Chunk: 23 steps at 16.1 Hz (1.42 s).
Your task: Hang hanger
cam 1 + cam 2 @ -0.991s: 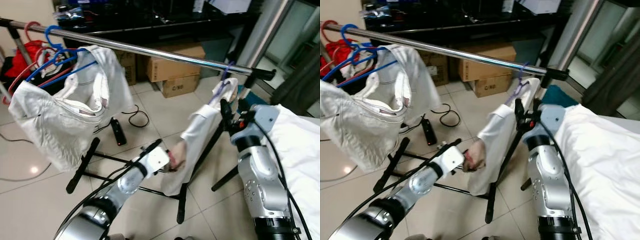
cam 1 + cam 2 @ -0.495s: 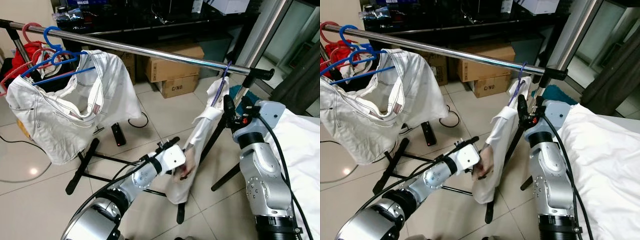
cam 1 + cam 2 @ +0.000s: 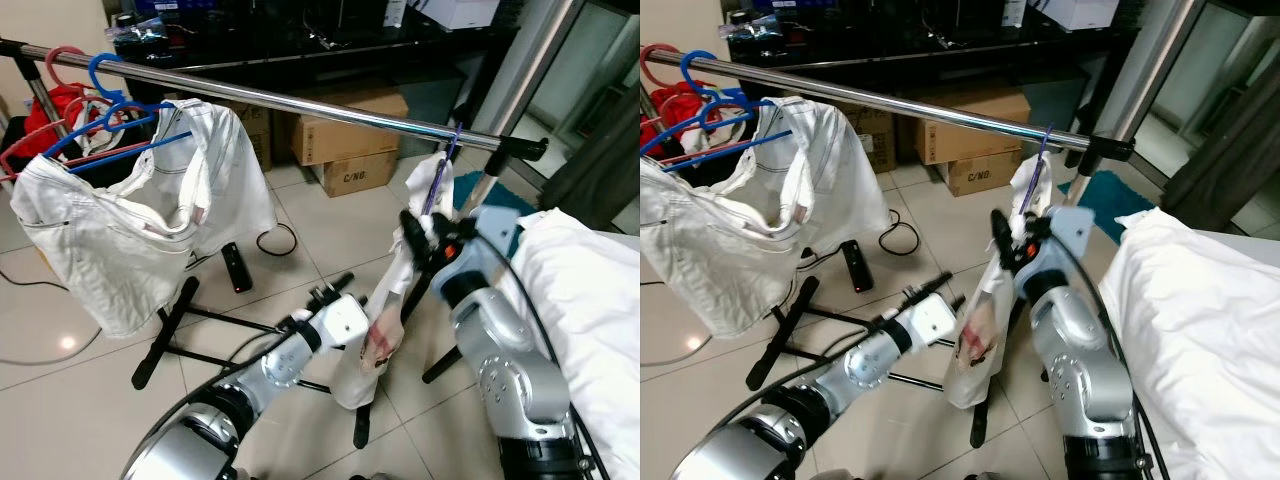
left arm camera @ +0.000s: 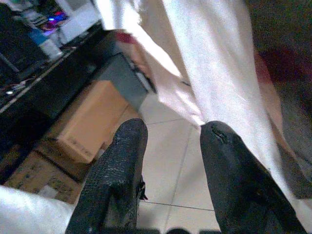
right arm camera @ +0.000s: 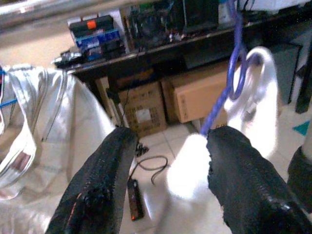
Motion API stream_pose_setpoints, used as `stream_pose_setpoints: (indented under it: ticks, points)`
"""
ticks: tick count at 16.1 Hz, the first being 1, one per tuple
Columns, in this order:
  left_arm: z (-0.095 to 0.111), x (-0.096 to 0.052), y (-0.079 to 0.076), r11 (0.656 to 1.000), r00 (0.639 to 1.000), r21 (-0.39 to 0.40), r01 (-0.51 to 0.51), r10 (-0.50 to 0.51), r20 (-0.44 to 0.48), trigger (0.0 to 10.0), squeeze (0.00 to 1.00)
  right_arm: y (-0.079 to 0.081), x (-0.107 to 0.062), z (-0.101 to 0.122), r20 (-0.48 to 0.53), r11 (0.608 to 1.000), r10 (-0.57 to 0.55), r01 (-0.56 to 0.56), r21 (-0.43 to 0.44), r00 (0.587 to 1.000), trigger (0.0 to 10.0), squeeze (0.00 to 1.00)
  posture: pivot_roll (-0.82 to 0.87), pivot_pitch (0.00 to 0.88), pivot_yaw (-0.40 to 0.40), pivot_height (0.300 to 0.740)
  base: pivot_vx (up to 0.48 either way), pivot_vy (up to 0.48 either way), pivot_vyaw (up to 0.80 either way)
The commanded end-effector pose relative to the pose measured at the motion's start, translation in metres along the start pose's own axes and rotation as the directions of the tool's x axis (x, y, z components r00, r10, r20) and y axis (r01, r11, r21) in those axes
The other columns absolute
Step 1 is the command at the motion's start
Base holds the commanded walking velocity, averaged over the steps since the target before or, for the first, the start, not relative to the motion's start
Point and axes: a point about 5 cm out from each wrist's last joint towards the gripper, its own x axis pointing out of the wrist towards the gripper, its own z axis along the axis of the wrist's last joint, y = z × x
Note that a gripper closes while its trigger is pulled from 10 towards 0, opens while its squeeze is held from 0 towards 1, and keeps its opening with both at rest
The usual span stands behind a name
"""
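Observation:
A purple hanger (image 3: 441, 172) is hooked on the chrome rail (image 3: 300, 100) near its right end. A white garment (image 3: 392, 290) droops from it. My right gripper (image 3: 425, 232) is open and close against the garment's upper part, just below the hook. In the right wrist view the purple hanger (image 5: 225, 92) lies beyond the open fingers (image 5: 97, 180). My left gripper (image 3: 333, 287) is open beside the garment's lower part. In the left wrist view the cloth (image 4: 219, 63) passes beside the fingers (image 4: 122, 170), not between them.
Another white garment (image 3: 130, 230) hangs on blue hangers (image 3: 110, 105) at the rail's left end, with red hangers (image 3: 55, 85) beside it. Cardboard boxes (image 3: 350, 140) stand behind the rack. A black power strip (image 3: 237, 266) and the rack's feet (image 3: 165, 330) are on the floor. A white bed (image 3: 590, 300) is at the right.
My right gripper has moved left, up against the hanging garment. The garment now hangs straighter and narrower under the rail. My left gripper has stayed by its lower part.

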Motion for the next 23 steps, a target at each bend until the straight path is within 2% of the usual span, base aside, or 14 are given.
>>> stream_pose_setpoints:
  ticks: [1,2,5,8,9,11,14,16,19,20,21,22,23]
  points:
    - [0.002,0.0,-0.002,1.0,1.0,-0.002,-0.007,0.007,0.01,10.0,0.0,0.0,0.0,-0.003,-0.025,1.0,0.007,-0.007,-0.008,1.0,10.0,0.0,0.06,0.012,-0.067,0.74,0.0,0.0,0.0]
    - [-0.01,-0.012,-0.004,0.999,0.999,-0.03,-0.031,0.031,-0.019,10.0,0.0,0.001,0.004,-0.011,-0.09,0.999,-0.004,0.001,-0.04,0.996,10.0,0.0,0.08,0.016,-0.068,0.74,0.0,0.0,0.0]
    - [-0.02,-0.025,-0.012,0.998,0.998,-0.049,-0.037,0.034,-0.044,10.0,0.0,-0.004,0.009,-0.017,-0.131,0.997,-0.055,0.048,-0.062,0.99,10.0,0.0,0.08,0.016,-0.068,0.74,0.0,0.0,0.0]
    - [-0.018,-0.024,-0.011,0.998,0.998,-0.049,-0.05,0.049,-0.035,10.0,0.0,-0.004,0.016,-0.022,-0.182,0.988,-0.106,0.083,-0.132,0.977,10.0,0.0,0.11,0.017,-0.07,0.74,0.0,0.0,0.0]
    - [-0.016,-0.022,-0.009,0.997,0.998,-0.047,-0.056,0.055,-0.028,10.0,0.0,-0.008,0.017,-0.026,-0.212,0.979,-0.144,0.108,-0.17,0.967,10.0,0.0,0.11,0.017,-0.07,0.74,0.0,0.0,0.0]
    - [-0.015,-0.021,-0.007,0.997,0.998,-0.046,-0.062,0.061,-0.021,10.0,0.0,-0.014,0.017,-0.028,-0.223,0.971,-0.189,0.148,-0.189,0.956,10.0,0.0,0.1,0.01,-0.068,0.74,0.0,0.0,0.0]
    - [-0.013,-0.02,-0.008,0.998,0.999,-0.044,-0.052,0.051,-0.011,10.0,0.0,-0.027,0.016,-0.015,-0.178,0.954,-0.26,0.223,-0.201,0.949,10.0,0.0,0.09,0.011,-0.063,0.74,0.0,0.0,0.0]
    - [-0.012,-0.019,-0.012,0.998,0.999,-0.047,-0.036,0.036,-0.006,10.0,0.0,-0.029,0.017,-0.005,-0.141,0.943,-0.28,0.244,-0.226,0.95,10.0,0.0,0.08,0.01,-0.062,0.74,0.0,0.0,0.0]
    - [-0.009,-0.017,-0.014,0.998,1.0,-0.049,-0.029,0.029,-0.003,10.0,0.0,-0.031,0.017,-0.007,-0.146,0.934,-0.288,0.244,-0.259,0.946,10.0,0.0,0.07,0.004,-0.065,0.74,0.0,0.0,0.0]
    - [-0.008,-0.015,-0.014,0.998,1.0,-0.049,-0.028,0.028,-0.003,10.0,0.0,-0.031,0.017,-0.01,-0.156,0.935,-0.278,0.23,-0.271,0.948,2.2,0.0,0.06,0.0,-0.067,0.74,0.0,0.0,0.0]
    - [-0.008,-0.015,-0.014,0.998,1.0,-0.049,-0.028,0.028,-0.003,10.0,0.0,-0.03,0.017,-0.011,-0.162,0.936,-0.265,0.213,-0.28,0.951,0.2,0.0,0.06,0.0,-0.067,0.74,0.0,0.0,0.0]
    - [-0.008,-0.014,-0.013,0.998,1.0,-0.048,-0.028,0.028,-0.003,10.0,0.0,-0.029,0.017,-0.011,-0.166,0.936,-0.255,0.2,-0.29,0.953,0.0,0.0,0.06,0.0,-0.068,0.74,0.0,0.0,0.0]
    - [-0.008,-0.014,-0.013,0.998,1.0,-0.048,-0.029,0.029,-0.004,10.0,0.0,-0.028,0.017,-0.012,-0.17,0.936,-0.249,0.192,-0.295,0.953,1.5,0.0,0.06,0.0,-0.068,0.74,0.0,0.0,0.0]
